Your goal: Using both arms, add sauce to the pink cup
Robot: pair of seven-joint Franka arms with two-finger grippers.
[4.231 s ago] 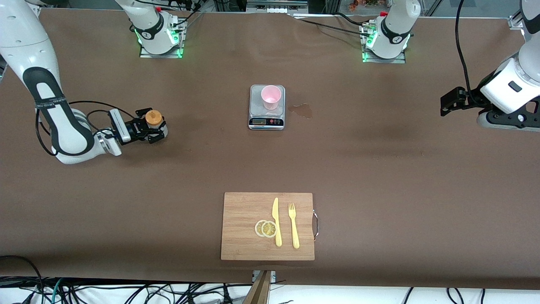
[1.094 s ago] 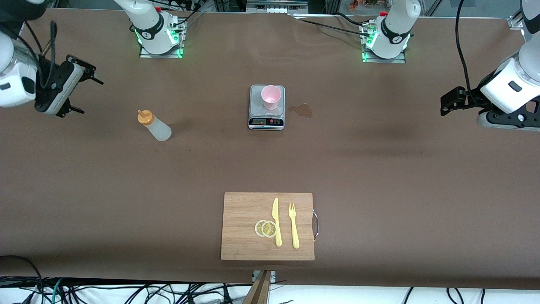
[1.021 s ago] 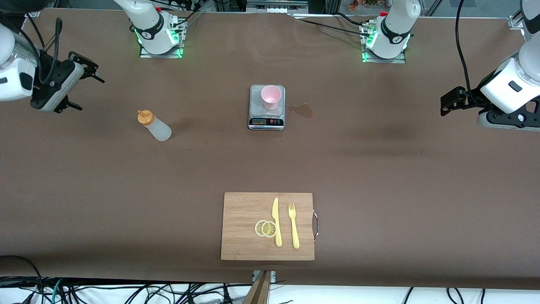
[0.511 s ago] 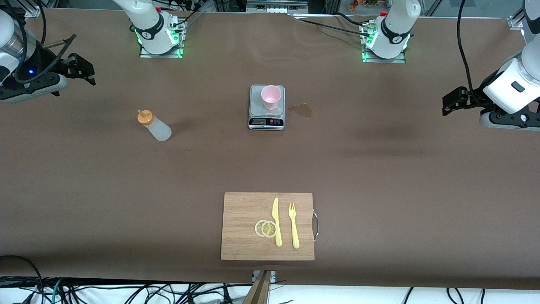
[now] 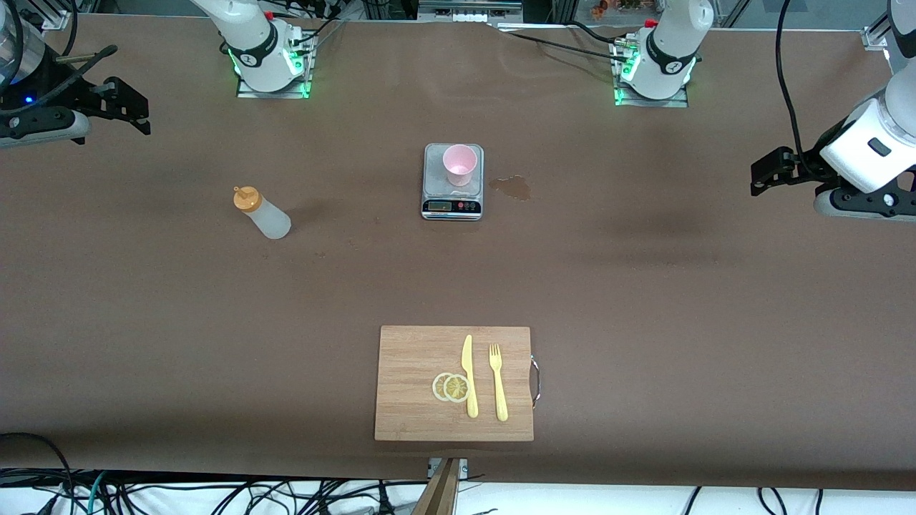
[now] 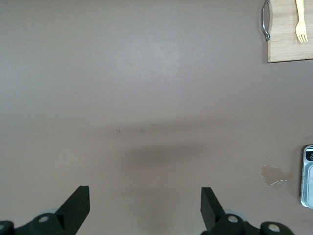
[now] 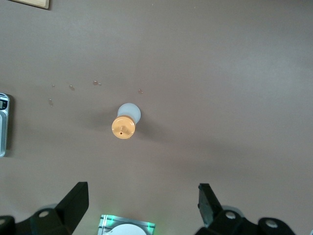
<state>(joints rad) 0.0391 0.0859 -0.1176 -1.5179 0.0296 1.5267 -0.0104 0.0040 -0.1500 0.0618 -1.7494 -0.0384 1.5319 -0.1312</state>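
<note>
While the bottle (image 5: 262, 213) stands free and the cup (image 5: 459, 164) sits on the scale (image 5: 452, 200), right gripper (image 5: 127, 114) and left gripper (image 5: 769, 172) hang wide open, empty, over the table's ends.

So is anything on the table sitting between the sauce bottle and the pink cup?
Nothing visible does. Only bare table lies between the sauce bottle and the pink cup, which stands on the scale.
</note>
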